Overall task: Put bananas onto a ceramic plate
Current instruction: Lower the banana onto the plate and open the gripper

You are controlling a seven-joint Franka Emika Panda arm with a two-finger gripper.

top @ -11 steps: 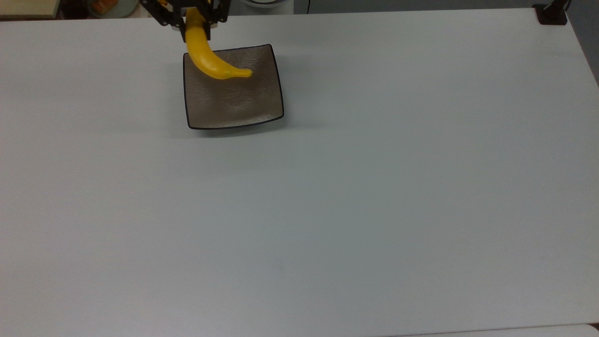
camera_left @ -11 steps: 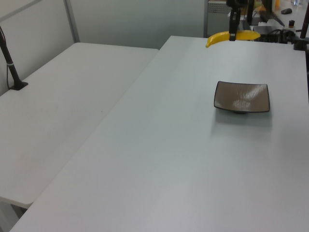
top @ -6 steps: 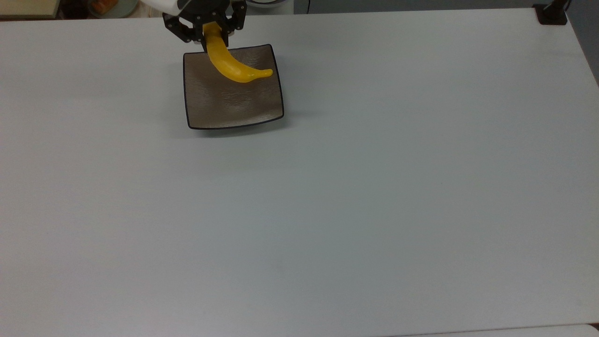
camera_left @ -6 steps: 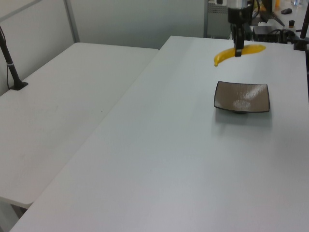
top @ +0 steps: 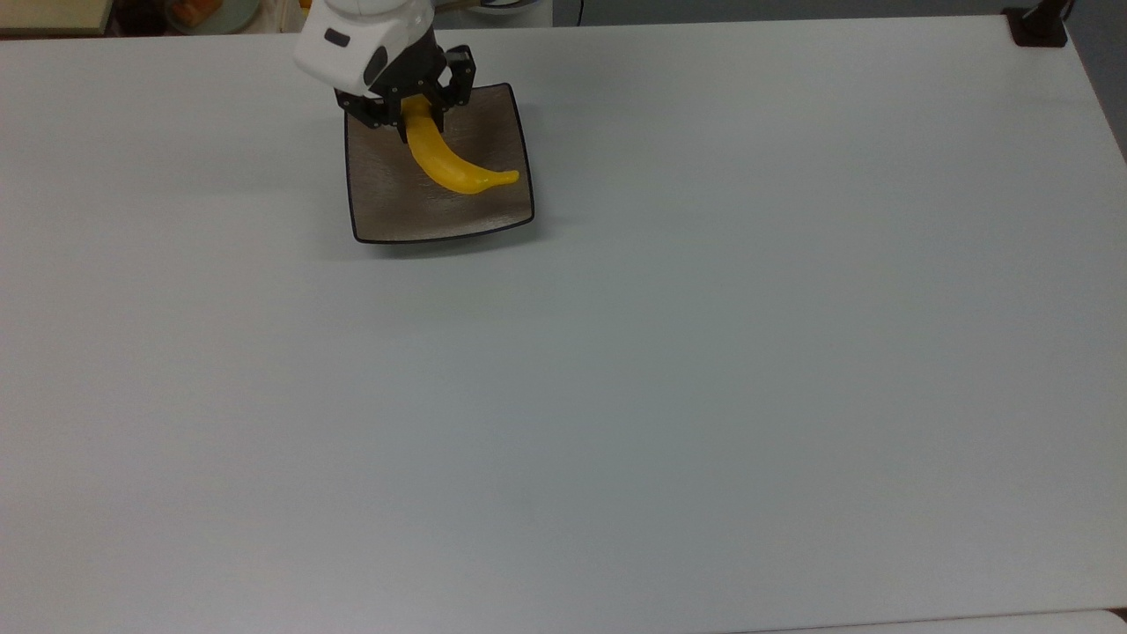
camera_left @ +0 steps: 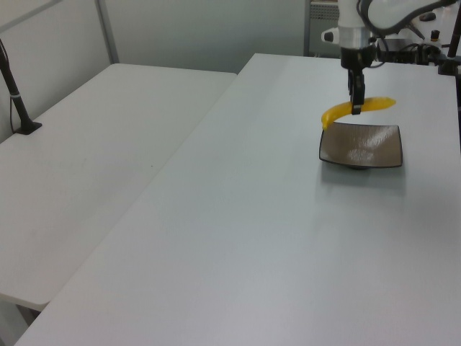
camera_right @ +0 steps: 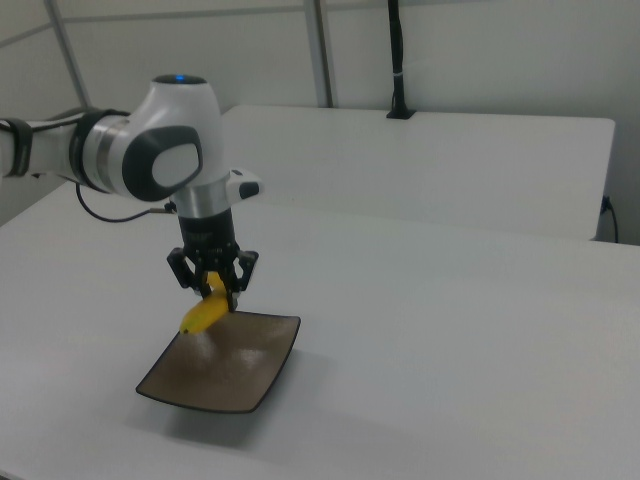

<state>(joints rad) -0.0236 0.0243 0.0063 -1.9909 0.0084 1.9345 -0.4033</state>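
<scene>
Gripping the banana [top: 453,165], the gripper [top: 412,104] hangs above the ceramic plate [top: 414,208], nothing resting inside.

**What the views hide**

In the top view the gripper [top: 414,104] covers the far end of the banana [top: 451,165] and the far left corner of the ceramic plate [top: 440,216]. The arm [top: 365,35] is cut off by the top view's upper edge. In the right view the fingers [camera_right: 232,272] hide the banana's far end.
</scene>
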